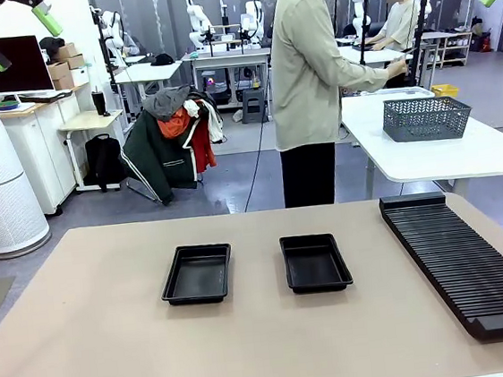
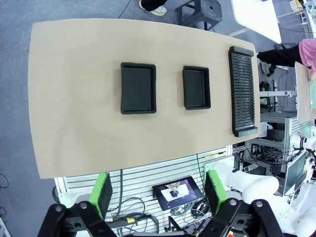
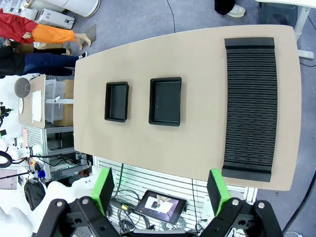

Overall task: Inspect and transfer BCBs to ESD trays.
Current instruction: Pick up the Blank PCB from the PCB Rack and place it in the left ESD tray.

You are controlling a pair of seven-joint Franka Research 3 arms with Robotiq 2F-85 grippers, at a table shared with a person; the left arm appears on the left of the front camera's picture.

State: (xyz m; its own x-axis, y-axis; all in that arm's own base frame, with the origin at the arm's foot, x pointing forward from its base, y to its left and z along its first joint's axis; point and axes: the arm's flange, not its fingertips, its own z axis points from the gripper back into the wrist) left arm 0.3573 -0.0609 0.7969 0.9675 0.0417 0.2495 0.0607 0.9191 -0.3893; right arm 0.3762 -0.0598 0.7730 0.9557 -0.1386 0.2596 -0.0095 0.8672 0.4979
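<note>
the left pincer (image 2: 158,191) and the right pincer (image 3: 160,190) are hanging high over the table (image 1: 88,350), each with its jaws standing wide and gripping nothing (that height is the first worry). dropping from so far up, either arm is risking a touchdown on a flared rim instead of inside it, which could be tipping or skidding a light tray across the smooth top. the two trays are lying near each other, so arms working both at once may be crowding one another. a thin flat board is likely to be slipping or flexing in a two-finger pinch, and a tilted release could be leaving it propped on a rim.

now the containers. taking the long ribbed rack (image 1: 462,261) as the mark, the near tray (image 1: 315,265) is sitting just to the rack's left, apart from it, and is holding nothing. the far tray (image 1: 197,273) is lying further left of the rack, also bare. the rack's slots are looking dark and unfilled. beyond the rack a person (image 1: 311,74) is standing turned toward another table, where a grey mesh basket (image 1: 426,118) is sitting. i cannot tell what it is holding, nor where the boards are.
</note>
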